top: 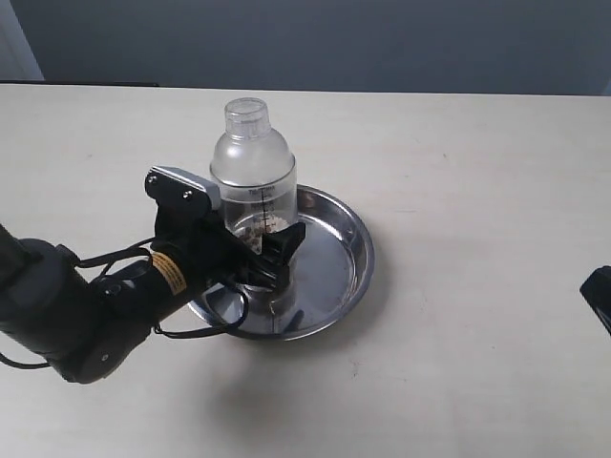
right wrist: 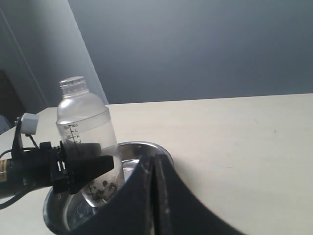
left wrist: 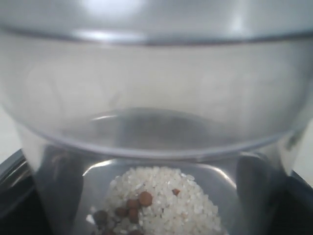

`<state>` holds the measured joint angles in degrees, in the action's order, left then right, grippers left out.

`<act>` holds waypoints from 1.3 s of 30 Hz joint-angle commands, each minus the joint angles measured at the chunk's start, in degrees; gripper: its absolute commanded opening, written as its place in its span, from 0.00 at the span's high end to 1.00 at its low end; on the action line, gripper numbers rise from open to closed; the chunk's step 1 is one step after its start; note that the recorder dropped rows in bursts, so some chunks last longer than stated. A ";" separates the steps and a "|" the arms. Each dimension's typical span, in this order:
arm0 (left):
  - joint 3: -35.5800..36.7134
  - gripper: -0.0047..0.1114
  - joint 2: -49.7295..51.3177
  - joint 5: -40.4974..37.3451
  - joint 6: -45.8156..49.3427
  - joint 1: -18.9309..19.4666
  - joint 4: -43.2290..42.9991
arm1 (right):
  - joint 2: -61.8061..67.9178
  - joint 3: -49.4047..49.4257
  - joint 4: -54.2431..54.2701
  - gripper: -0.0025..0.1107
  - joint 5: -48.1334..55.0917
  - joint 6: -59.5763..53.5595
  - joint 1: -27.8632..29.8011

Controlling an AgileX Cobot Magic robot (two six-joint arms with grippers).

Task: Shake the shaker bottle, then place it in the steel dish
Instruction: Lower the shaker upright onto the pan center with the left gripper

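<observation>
The shaker bottle [top: 253, 167] stands upright over the steel dish [top: 358, 258], its round cap on top. My left gripper [top: 277, 250] is shut on the bottle's lower body, one finger on each side. In the left wrist view the bottle [left wrist: 156, 98] fills the frame, with white grains and brown pellets [left wrist: 139, 203] at its bottom. The right wrist view shows the bottle [right wrist: 83, 122] low inside the dish [right wrist: 146, 149]; I cannot tell whether it touches. My right gripper [right wrist: 154, 166] [top: 600, 296] is shut and empty, far right of the dish.
The pale table [top: 458, 172] spreads around the dish on all sides. A dark wall [top: 334, 38] runs behind the table's far edge. My left arm [top: 76, 315] lies over the table at the front left.
</observation>
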<state>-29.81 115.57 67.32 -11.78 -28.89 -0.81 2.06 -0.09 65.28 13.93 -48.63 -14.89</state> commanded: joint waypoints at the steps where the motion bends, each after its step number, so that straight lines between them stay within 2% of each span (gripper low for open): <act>1: -0.48 0.78 -1.32 2.64 -1.74 -0.38 0.81 | -0.21 0.09 0.15 0.99 -0.47 -0.20 0.04; 5: -0.48 0.54 -1.63 2.57 -3.81 -0.38 2.13 | -0.21 0.09 0.15 0.99 -0.47 -0.20 0.04; 9: -0.48 0.35 -1.63 -0.21 -4.39 -0.38 2.25 | -0.21 0.09 0.15 0.99 -0.32 -0.20 0.04; 12: -0.48 0.38 -1.63 -1.38 -4.54 -0.38 2.02 | -0.21 0.09 0.15 0.99 -0.32 -0.20 0.04; 14: -0.48 0.45 -1.63 -1.38 -4.26 -0.38 1.42 | -0.21 0.09 0.15 0.99 -0.32 -0.20 0.04; 17: -0.48 0.45 -1.63 -1.15 -3.70 -0.38 -0.21 | -0.21 0.09 0.15 0.99 -0.32 -0.20 0.04; 18: -0.48 0.43 -1.63 -1.14 -3.70 -0.38 -0.53 | -0.21 0.09 0.15 0.99 -0.32 -0.20 0.04; 20: -0.48 0.31 -1.63 -1.02 -3.70 -0.38 -1.11 | -0.21 0.09 0.15 0.99 -0.32 -0.20 0.04; 22: -0.48 0.24 -1.63 -0.69 -4.34 -0.38 -2.29 | -0.21 0.09 0.15 0.99 -0.32 -0.20 0.04; 28: -0.48 0.11 -1.63 -0.56 -4.34 -0.38 -2.77 | -0.21 0.09 0.15 0.99 -0.55 -0.20 0.04; 32: -0.48 0.05 -1.63 -0.68 -4.93 -0.38 -2.51 | -0.21 0.09 0.15 0.99 -0.55 -0.20 0.04; 39: 1.27 0.05 -5.25 -5.21 -6.10 -0.38 -2.51 | -0.21 0.09 0.15 0.99 -0.55 -0.20 0.04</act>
<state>-30.00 112.72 63.37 -17.24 -28.93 -4.07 2.06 -0.09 65.28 13.93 -48.63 -14.89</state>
